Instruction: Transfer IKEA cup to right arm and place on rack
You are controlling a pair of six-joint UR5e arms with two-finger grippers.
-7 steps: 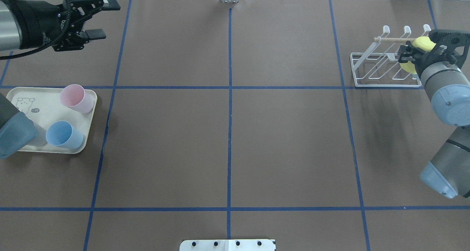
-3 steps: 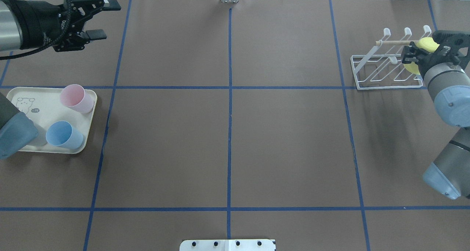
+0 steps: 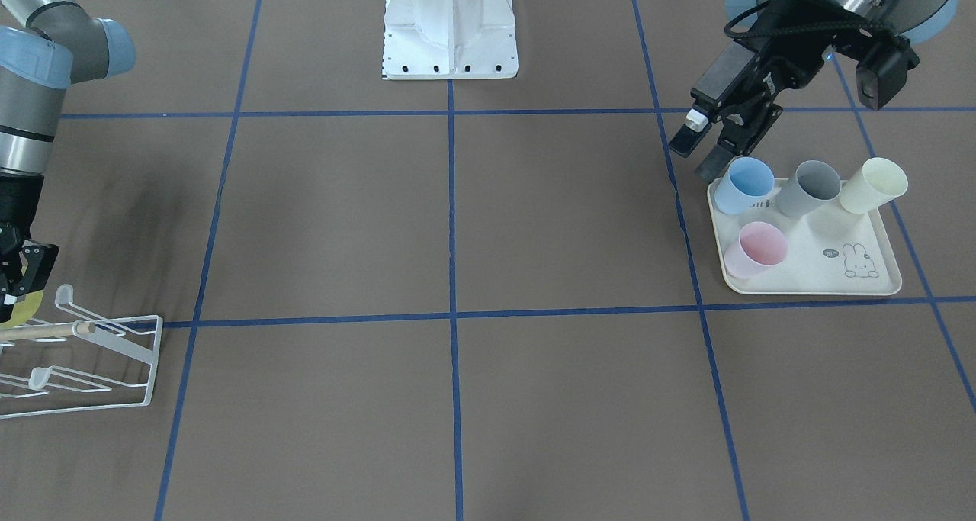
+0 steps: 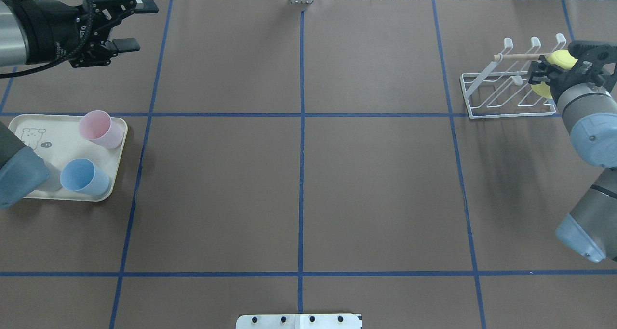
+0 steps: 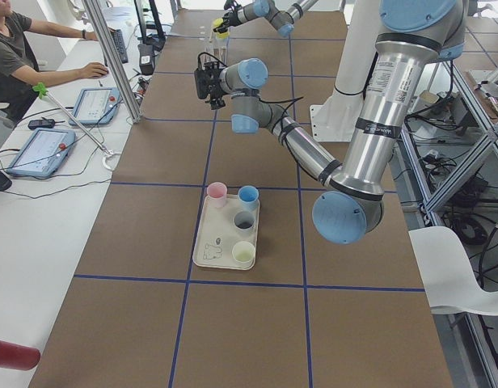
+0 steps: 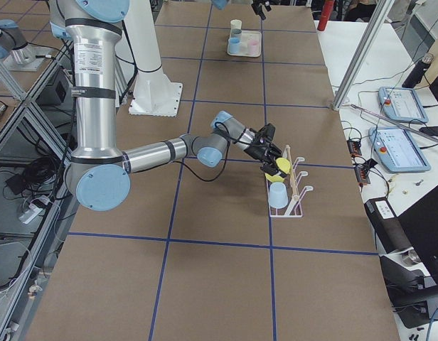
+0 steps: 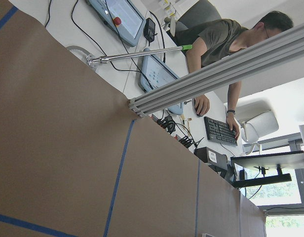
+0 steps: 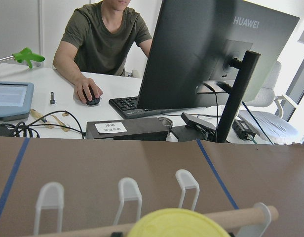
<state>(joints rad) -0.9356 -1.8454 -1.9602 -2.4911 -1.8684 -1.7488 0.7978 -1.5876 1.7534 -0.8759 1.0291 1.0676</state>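
Right gripper (image 4: 541, 77) is clamped on the yellow cup (image 4: 559, 58), holding it tilted over the right end of the rack (image 4: 511, 113), close by the wooden rod (image 4: 518, 56); the tilt, I judge, lines the cup's mouth up with a slanted prong; a pale blue cup (image 6: 277, 197) sits on the rack; left gripper (image 4: 136, 24) hangs empty, jaws wide apart, beyond the tray (image 4: 58, 131) of spare cups on the counter (image 4: 299, 184), well apart from the placement.

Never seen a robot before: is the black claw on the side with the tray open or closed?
Open. The left gripper has its two fingers wide apart, with nothing between them.
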